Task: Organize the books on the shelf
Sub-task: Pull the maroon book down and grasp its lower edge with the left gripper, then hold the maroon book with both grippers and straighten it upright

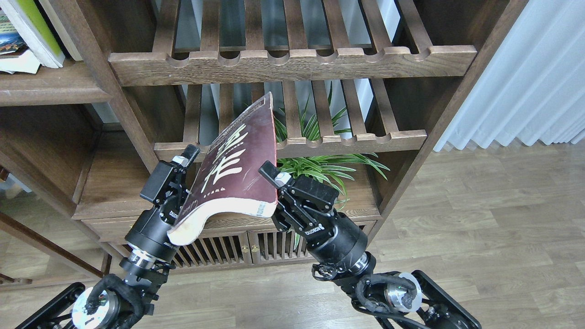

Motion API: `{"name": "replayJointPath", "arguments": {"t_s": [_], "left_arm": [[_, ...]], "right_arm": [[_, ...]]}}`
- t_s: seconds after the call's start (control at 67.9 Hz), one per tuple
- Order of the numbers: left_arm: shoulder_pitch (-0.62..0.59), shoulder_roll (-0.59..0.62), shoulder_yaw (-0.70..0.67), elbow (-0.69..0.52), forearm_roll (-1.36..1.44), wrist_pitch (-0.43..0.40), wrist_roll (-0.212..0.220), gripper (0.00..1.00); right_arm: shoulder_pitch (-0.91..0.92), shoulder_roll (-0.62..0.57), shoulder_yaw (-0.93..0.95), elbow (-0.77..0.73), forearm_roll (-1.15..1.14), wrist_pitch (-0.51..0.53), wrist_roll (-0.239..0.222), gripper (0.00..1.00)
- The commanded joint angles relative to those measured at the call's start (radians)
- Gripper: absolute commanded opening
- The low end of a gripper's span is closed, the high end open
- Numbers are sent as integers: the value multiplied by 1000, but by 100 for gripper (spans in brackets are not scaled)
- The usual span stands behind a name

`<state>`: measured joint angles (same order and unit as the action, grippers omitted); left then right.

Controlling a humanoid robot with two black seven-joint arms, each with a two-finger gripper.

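I hold the thick maroon book (237, 169) with big white Chinese characters tilted in the air in front of the slatted racks, its lower left edge sagging. My left gripper (193, 161) is open and only props up its left edge. My right gripper (270, 182) grips its lower right corner, one finger (268, 172) lying on the cover. The solid dark-brown shelf (45, 89) is at the upper left. On it a yellow-green book (39, 25) leans, with a colourful cover (9, 41) and a white one beside it, all cut off by the frame's edge.
Two slatted racks with notched front rails (292, 64) (320, 141) stand behind the book. A green potted plant (320, 169) sits on the cabinet top (114, 183) under the lower rack. White curtain (525, 77) at right, wood floor below.
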<state>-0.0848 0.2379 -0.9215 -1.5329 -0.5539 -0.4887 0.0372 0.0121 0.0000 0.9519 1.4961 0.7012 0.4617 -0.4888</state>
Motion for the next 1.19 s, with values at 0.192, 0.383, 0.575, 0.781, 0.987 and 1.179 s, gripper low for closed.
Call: {"name": "replayJointPath", "arguments": {"t_s": [0.192,0.383,0.575,0.781,0.987,1.179], "left_arm": [[45,-29,-102,-7,-3,0,-22,100],[42,-74,-115,-10,-3,0,-20,100],[43,-115,-120,-12,-3,0,-19,100],[34,-163,-112,-12,0,0,-11,99],[8,-190,-100,-7,6,0,-8,98],[8,-190,-48,3,28,0,0,98]], "right_arm": [[-4,0,2,-25,44,6,0,1],[-9,0,2,-34,44,6,0,1],[-15,0,1,-34,46,6,0,1],[-15,0,-1,-36,46,5,0,1],[-15,0,-4,-39,44,5,0,1],[-15,0,-8,-42,43,5,0,1]]}}
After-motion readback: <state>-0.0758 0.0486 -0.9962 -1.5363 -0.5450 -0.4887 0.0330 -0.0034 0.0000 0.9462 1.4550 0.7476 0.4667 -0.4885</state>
